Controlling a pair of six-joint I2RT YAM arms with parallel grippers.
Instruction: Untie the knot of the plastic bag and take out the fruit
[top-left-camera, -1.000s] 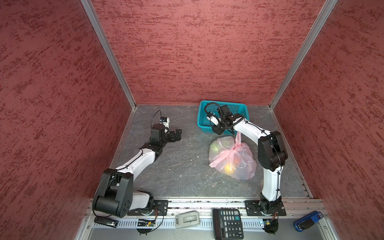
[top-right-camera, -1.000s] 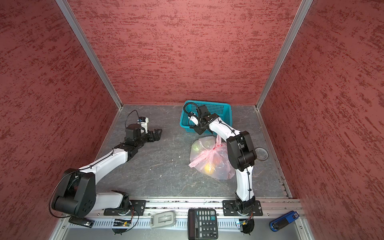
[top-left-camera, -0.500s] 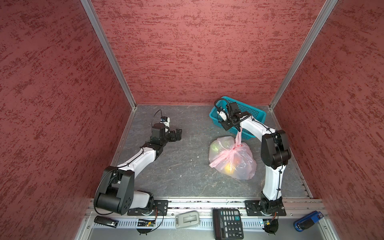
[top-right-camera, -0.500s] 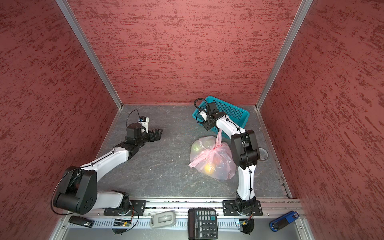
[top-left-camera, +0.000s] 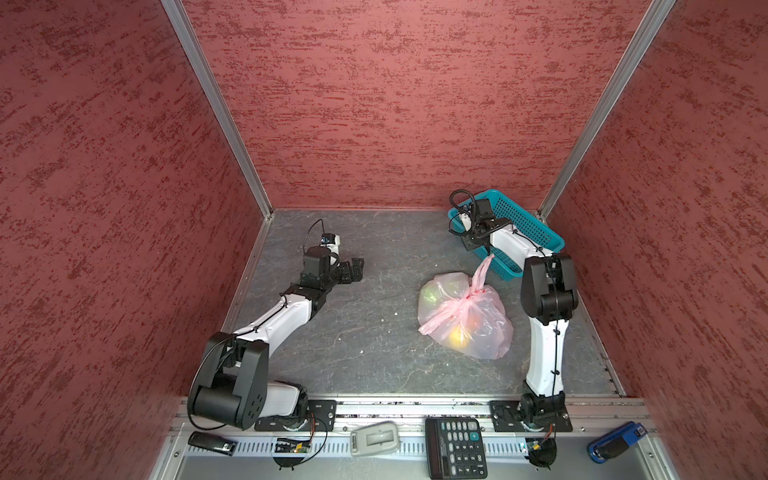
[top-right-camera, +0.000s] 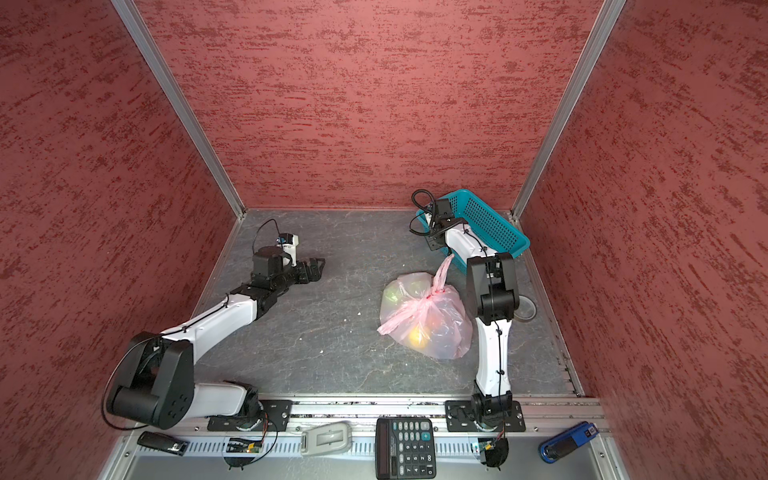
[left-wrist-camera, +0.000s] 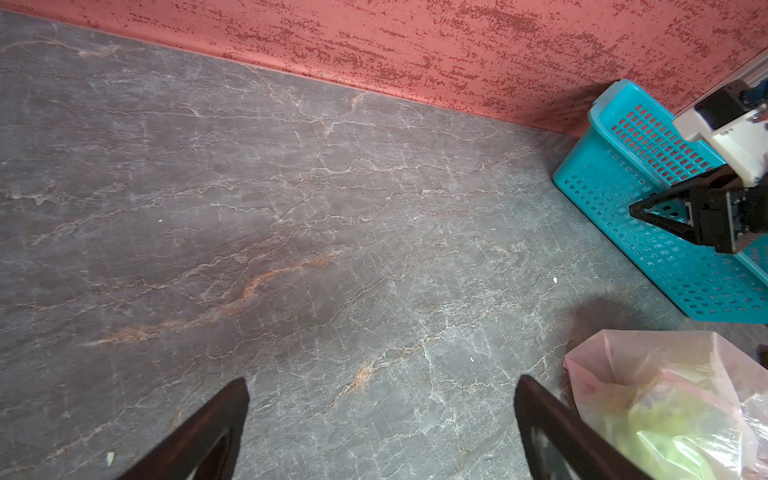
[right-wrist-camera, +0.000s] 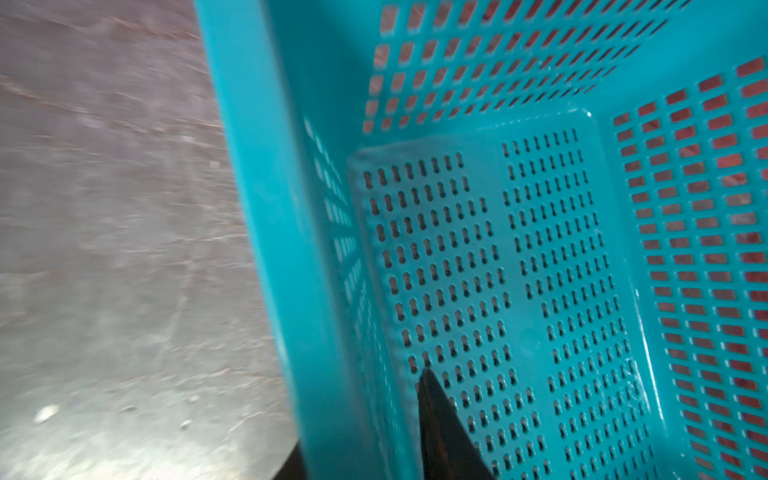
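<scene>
Right end effector (top-left-camera: 473, 245) sits astride the basket (top-left-camera: 538, 235) wall just behind the bag (top-left-camera: 482, 336), one finger (right-wrist-camera: 440, 428) inside and the other outside. I read that as clamped on the wall, though the wrist view is blurred. Left end effector (top-left-camera: 356, 268) has its jaws wide apart over the table (top-left-camera: 374, 340), well to the left of the bag in both top views and holding nothing.

My biggest worry is the basket. Held by one thin perforated wall, it could pivot or tip. If it swings toward the bag, its corner could ride onto the film and pin it.

Next is the bag itself, lying on the table and tied shut. It is thin and slippery, so a one-sided pull would probably drag or tear it rather than open it.

The fruit (top-left-camera: 457, 337) is all inside the bag and round, so a sudden split could send pieces rolling.

Smallest is the knot (top-left-camera: 471, 296) on top of the bag. One tail (top-left-camera: 484, 268) stands up just below the right end effector and could snag as it lets go. Pulling that tail could cinch the knot tighter.
</scene>
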